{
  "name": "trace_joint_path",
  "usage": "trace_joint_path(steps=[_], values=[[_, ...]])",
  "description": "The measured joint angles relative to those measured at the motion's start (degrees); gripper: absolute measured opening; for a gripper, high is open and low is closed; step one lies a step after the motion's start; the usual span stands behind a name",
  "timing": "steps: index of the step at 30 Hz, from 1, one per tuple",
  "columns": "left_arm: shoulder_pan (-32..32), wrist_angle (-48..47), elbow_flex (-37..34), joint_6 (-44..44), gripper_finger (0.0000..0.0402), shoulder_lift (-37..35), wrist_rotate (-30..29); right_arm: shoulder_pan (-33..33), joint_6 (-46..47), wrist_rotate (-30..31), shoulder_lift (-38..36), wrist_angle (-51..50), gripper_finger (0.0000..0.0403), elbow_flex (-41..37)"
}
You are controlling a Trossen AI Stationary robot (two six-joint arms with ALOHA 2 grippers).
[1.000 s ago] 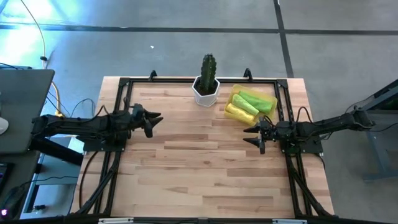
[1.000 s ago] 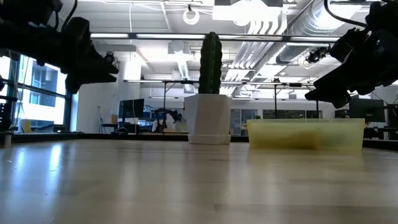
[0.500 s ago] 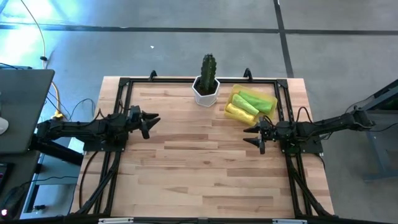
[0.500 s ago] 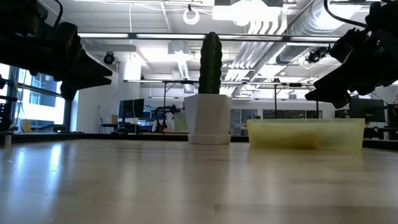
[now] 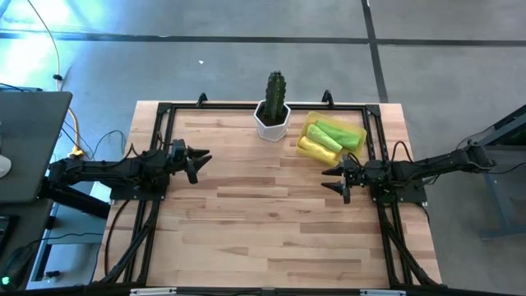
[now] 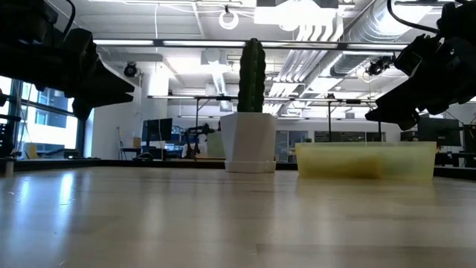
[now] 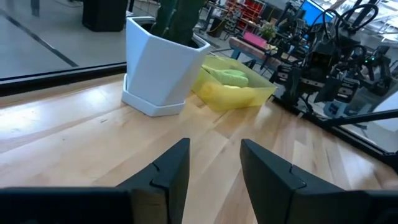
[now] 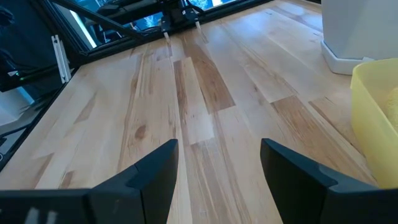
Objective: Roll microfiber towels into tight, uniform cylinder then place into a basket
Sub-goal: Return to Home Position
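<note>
The pale yellow basket (image 5: 362, 130) sits on the table at the far right, next to the white cactus pot (image 5: 272, 118). Rolled microfiber towels lie side by side in it: lime-green rolls (image 5: 337, 131) and a yellow roll (image 5: 316, 147). My left gripper (image 5: 200, 158) hovers open over the table's left side, pointing toward the right edge, with nothing between its fingers (image 7: 174, 168). My right gripper (image 5: 332, 179) hovers open just on the near side of the basket, pointing toward the left edge, also with nothing in it. In the low view both grippers (image 6: 111, 82) (image 6: 387, 112) hang above the tabletop.
A black frame (image 5: 164, 111) borders the wooden tabletop on the left, far and right sides. The cactus pot (image 6: 249, 141) stands at the far middle, close to the basket (image 6: 364, 160). Bare wood (image 5: 263, 214) lies between the two grippers and toward the near edge.
My left gripper has drawn back a little toward the table's left edge and sunk slightly, then held still. It has stayed open. The towels, basket and right arm have not moved.
</note>
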Motion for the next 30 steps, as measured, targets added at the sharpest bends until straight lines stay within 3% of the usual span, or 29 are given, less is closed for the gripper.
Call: trace_joint_path(steps=[17,30], values=[[0.02,0.0,0.0,0.0,0.0131,-0.69,0.0,-0.02,0.0,0.0,-1.78,-0.13,0.022,0.0],[4.82,0.07,0.04,0.02,0.0131,-13.35,0.37,-0.04,0.0,0.0,-18.53,-4.04,0.022,0.0]])
